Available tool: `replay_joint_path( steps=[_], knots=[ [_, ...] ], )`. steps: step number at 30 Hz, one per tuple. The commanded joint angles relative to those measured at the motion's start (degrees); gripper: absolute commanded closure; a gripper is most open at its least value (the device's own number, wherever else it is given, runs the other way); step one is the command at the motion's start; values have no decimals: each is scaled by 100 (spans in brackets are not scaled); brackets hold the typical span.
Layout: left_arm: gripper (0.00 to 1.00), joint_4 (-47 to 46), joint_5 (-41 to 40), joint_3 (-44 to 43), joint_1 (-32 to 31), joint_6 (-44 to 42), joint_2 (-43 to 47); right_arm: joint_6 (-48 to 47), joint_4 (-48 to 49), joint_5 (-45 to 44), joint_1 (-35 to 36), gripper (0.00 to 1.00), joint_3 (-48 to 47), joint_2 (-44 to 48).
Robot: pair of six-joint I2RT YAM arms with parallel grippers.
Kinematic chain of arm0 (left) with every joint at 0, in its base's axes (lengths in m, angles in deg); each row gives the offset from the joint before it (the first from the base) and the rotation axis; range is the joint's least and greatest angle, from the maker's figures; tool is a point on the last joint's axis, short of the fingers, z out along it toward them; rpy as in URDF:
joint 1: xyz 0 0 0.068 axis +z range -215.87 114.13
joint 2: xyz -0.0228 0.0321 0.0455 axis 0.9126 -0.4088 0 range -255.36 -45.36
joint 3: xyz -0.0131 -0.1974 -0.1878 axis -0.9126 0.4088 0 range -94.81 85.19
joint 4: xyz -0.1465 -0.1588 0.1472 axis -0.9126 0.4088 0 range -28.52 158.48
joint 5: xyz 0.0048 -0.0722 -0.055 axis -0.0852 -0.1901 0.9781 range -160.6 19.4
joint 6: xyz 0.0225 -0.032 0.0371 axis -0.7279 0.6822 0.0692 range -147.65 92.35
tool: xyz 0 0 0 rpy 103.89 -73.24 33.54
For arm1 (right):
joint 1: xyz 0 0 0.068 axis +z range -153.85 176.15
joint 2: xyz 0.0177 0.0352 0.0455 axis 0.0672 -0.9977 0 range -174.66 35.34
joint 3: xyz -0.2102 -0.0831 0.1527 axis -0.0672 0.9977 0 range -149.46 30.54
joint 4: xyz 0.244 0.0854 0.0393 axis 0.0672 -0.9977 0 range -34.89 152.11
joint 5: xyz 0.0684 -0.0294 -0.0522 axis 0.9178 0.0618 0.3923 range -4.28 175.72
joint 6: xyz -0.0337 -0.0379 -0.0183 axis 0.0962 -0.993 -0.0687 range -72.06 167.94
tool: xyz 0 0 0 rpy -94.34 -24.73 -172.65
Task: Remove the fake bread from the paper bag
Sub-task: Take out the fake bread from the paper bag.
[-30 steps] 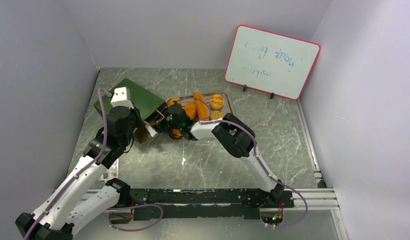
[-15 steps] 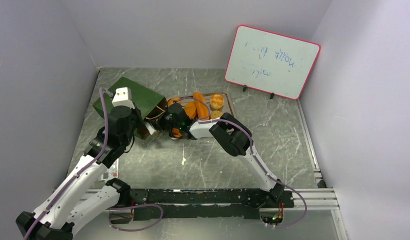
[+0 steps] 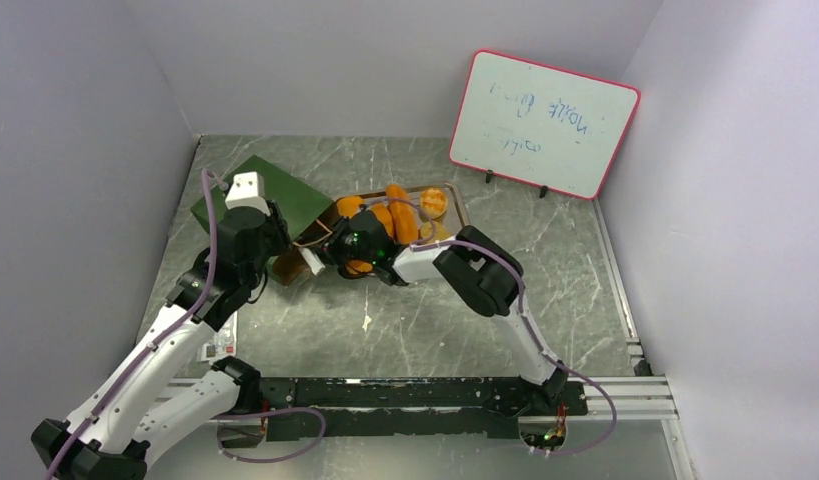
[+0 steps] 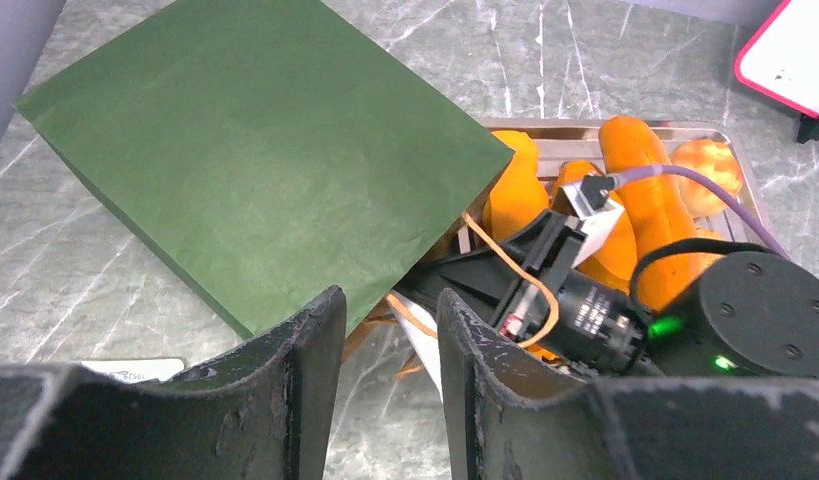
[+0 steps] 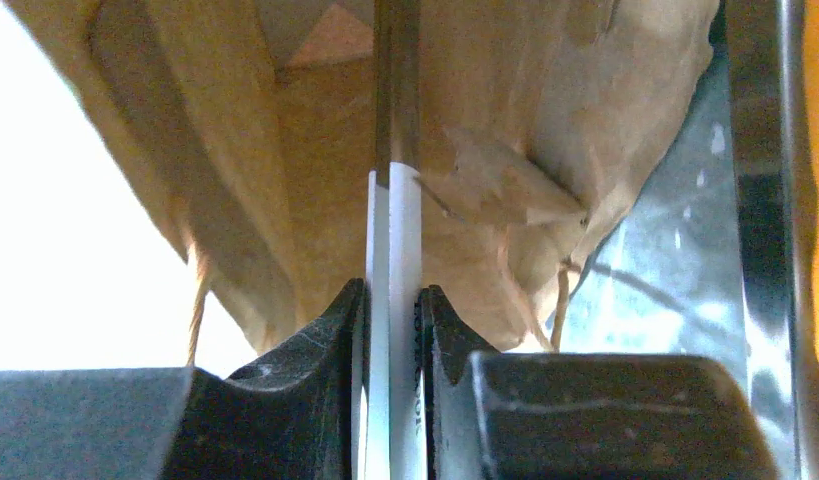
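Sits slightly further right than before: right gripper (image 5: 393, 300), clamped on tongs (image 5: 395, 200) pointing straight into paper bag (image 4: 245, 150) mouth. Hovers above bag, fingers slightly apart, empty: left gripper (image 4: 385, 320).

The right gripper (image 5: 393, 300), pinching a thin white strip (image 5: 393, 220), is drawing back slightly from the mouth of the paper bag (image 3: 280, 190) ahead of its fingers, while the left gripper (image 4: 390, 300) is opening above the bag.

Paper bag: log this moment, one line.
paper bag on side; right end effector shut on thin tool; left end effector open; bread on tray
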Motion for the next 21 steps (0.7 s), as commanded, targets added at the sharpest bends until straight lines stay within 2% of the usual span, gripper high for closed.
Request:
replay_joint_path(
  steps=[1, 13, 21],
  knots=[
    [65, 294, -7, -245, 37, -9, 71, -140, 311, -147, 12, 100, 488, 696],
    [54, 659, 715, -548, -18, -261, -209, -324, 432, -248, 52, 100, 2128, 2017],
    [49, 1048, 611, -562, -628, -207, -477, -446, 261, -301, 59, 100, 2493, 2522]
  ],
)
